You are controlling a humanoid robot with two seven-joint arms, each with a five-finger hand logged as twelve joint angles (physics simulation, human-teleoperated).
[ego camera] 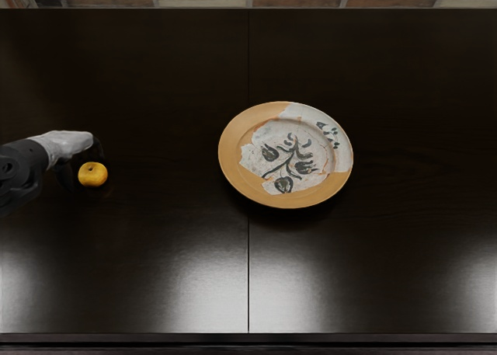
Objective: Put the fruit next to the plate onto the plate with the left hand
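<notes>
We see the small round orange fruit (92, 173) on the dark glossy tabletop (155, 277), well left of the orange painted ceramic plate (230, 153). The left hand (71, 144) is just beside the fruit; whether its fingers hold it, we cannot tell.

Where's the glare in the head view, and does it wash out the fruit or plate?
Head view: soft glare across the near half of the table, clear of the fruit and plate, both sharp and evenly lit; same view, the left hand partly merges with the dark surface.
</notes>
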